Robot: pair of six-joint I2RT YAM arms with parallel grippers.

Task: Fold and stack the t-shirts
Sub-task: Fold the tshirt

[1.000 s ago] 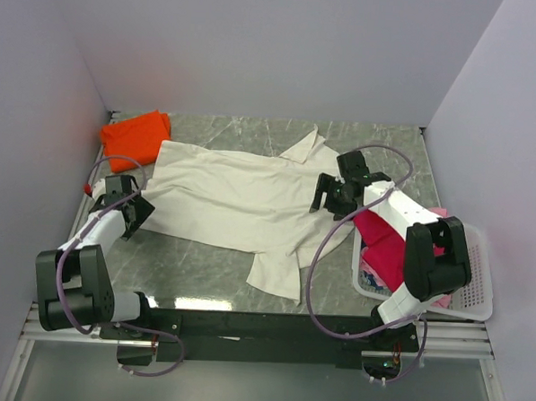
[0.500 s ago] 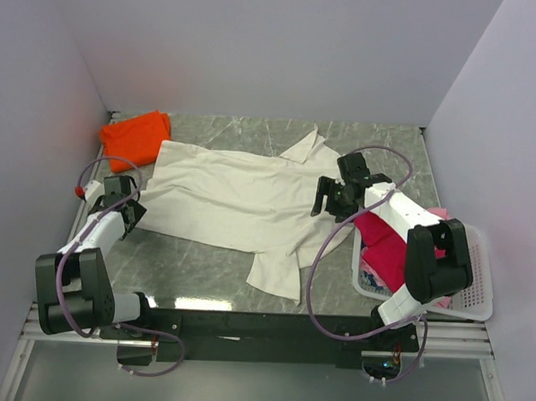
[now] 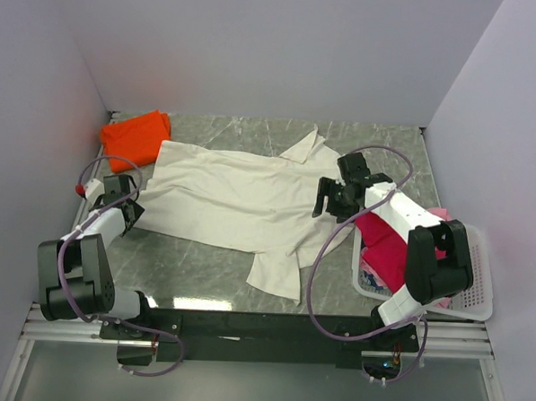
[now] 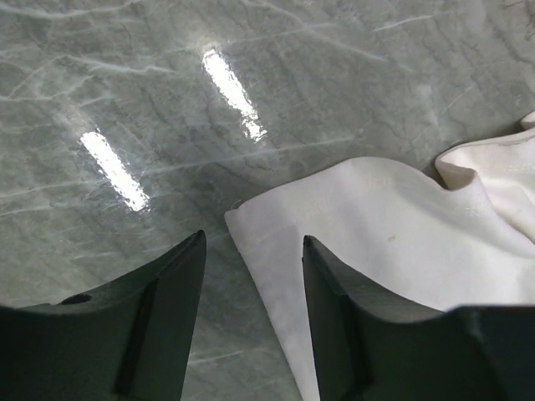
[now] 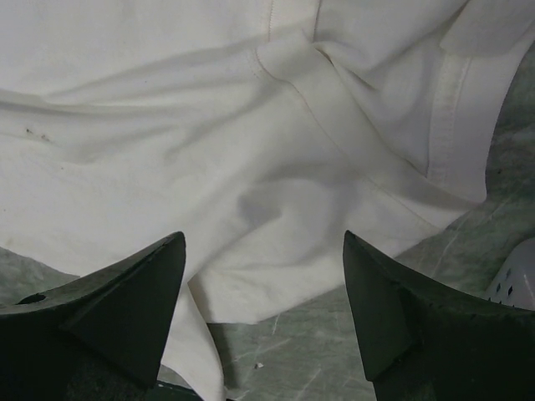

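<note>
Our left hand has its fingers apart above a corner of the cream t-shirt, not gripping it. Our right hand gapes wide over the same shirt, which sprawls rumpled across the marbled worktop; 1 orange t-shirt sits folded at the far-left corner.

The left tool and right tool hang low, both empty.
The left one's jaws stand moderately apart, pointing steeply down; the right one's jaws gape wide, its forearm angled back toward its base.
</note>
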